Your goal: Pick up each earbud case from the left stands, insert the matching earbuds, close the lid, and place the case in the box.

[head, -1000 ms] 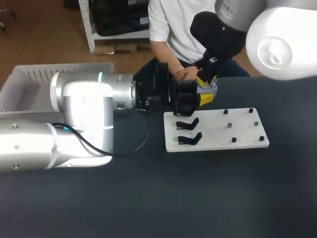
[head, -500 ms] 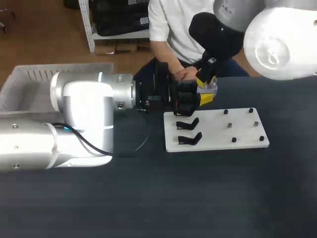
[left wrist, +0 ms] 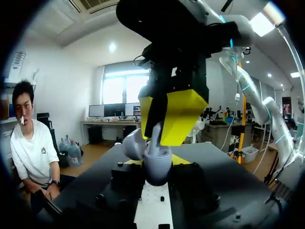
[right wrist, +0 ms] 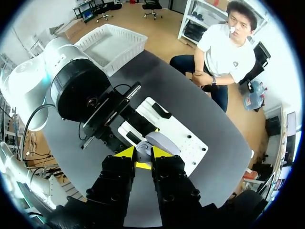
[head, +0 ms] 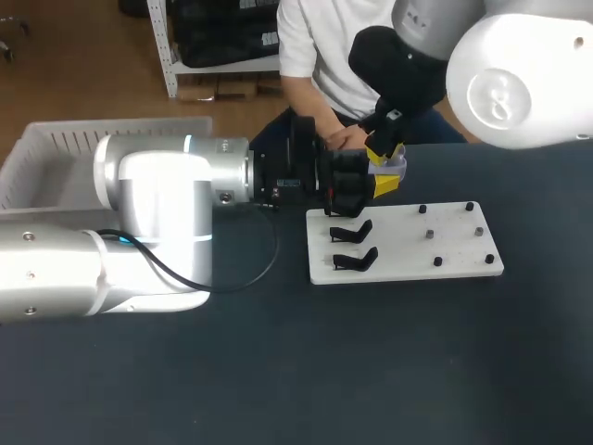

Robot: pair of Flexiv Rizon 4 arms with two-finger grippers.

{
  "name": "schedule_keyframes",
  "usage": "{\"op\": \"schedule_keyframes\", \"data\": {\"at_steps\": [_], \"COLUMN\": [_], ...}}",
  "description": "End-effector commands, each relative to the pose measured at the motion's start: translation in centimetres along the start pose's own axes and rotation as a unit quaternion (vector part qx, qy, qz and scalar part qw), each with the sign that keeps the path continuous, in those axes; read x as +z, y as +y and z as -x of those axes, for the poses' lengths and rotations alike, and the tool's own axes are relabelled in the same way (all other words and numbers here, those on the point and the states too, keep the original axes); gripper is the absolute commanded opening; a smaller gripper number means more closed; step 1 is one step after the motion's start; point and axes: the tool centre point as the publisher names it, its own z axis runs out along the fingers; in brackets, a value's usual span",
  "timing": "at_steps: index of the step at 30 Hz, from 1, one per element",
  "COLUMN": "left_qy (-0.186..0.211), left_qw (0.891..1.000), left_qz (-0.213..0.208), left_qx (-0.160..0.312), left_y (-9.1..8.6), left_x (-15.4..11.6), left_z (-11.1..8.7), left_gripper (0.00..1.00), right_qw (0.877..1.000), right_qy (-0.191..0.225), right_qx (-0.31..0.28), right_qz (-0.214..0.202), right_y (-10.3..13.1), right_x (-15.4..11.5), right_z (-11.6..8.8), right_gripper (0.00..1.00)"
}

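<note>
Now earbud case (right wrist: 160, 141) clamped in left hand.

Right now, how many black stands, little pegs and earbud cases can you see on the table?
Black stands: 2 showing
Little pegs: 6
Earbud case: 1
Total: 9

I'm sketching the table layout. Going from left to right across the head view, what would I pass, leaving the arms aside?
box → cable → stands → pegs
</note>
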Motion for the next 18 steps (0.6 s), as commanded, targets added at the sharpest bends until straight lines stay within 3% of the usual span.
{"op": "schedule_keyframes", "data": {"at_steps": [1, 18], "left_qy": [-0.003, -0.003], "left_qw": [1.0, 1.0], "left_qz": [0.002, 0.002], "left_qx": [0.002, 0.002], "left_y": [-0.07, -0.07], "left_x": [0.04, 0.04], "left_z": [-0.11, -0.11], "left_gripper": [0.0, 0.0], "right_qw": [1.0, 1.0], "right_qy": [0.007, 0.013], "right_qx": [-0.002, -0.006], "right_qz": [-0.005, -0.018], "right_y": [0.11, 0.32], "right_x": [0.24, 0.45], "right_z": [0.15, -0.02], "right_gripper": [0.0, 0.0]}}
